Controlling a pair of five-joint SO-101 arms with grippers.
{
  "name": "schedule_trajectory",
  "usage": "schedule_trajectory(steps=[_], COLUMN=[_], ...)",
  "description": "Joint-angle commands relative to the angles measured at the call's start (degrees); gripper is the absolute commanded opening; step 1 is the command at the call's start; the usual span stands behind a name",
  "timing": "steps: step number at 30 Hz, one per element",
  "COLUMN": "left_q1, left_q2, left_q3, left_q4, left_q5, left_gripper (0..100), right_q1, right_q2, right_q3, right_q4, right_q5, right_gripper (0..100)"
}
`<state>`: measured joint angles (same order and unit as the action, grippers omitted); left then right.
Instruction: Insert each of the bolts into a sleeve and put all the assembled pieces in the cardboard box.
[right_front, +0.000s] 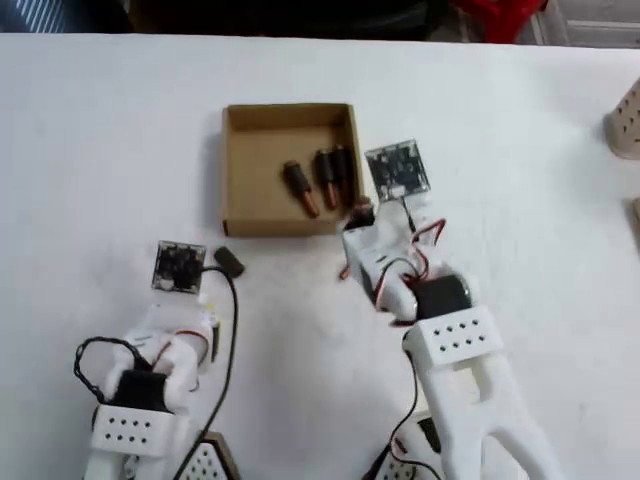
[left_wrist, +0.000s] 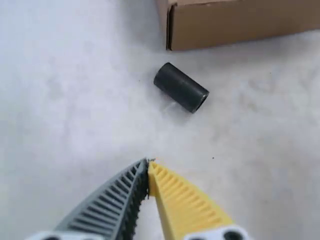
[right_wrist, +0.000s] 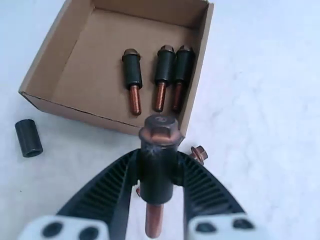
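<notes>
The cardboard box (right_front: 243, 170) sits open at mid-table with three bolt-in-sleeve pieces (right_front: 322, 180) lying inside, also seen in the right wrist view (right_wrist: 160, 75). My right gripper (right_wrist: 156, 159) is shut on another copper bolt seated in a black sleeve (right_wrist: 156, 170), held just outside the box's near right corner (right_front: 362, 215). A loose copper bolt (right_wrist: 199, 153) lies on the table behind one finger. One empty black sleeve (left_wrist: 180, 87) lies on its side near the box's front left corner (right_front: 229, 262). My left gripper (left_wrist: 148, 169) is shut and empty, a short way from that sleeve.
A beige perforated object (right_front: 625, 122) stands at the table's right edge. Black and red cables (right_front: 232, 330) trail from both arms over the white table (right_front: 100, 150). The table's far edge runs behind the box.
</notes>
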<state>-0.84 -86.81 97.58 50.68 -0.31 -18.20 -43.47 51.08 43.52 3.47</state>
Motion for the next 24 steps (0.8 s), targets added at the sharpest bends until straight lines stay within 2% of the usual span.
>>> schedule_trajectory(steps=[1,8,16,24], left_q1=[-0.31,-0.31,-0.57,-8.4], left_q2=[-1.19,-1.19,-1.19,-1.27], left_q3=[-0.26,-0.26,-0.35,-0.62], left_q4=[0.44,0.44,0.09,-6.68], left_q5=[-0.79,-10.9,-11.25,-11.25], left_gripper=[2,2,2,2], right_q1=[0.31,0.48,0.57,0.22], right_q2=[4.35,23.43,52.18,80.75], right_q3=[-14.77,-38.42,-68.66,-99.43], right_q4=[6.9,15.52,24.48,32.92], right_q5=[-0.18,-0.18,0.18,0.26], right_gripper=[1.7,1.7,1.7,1.8])
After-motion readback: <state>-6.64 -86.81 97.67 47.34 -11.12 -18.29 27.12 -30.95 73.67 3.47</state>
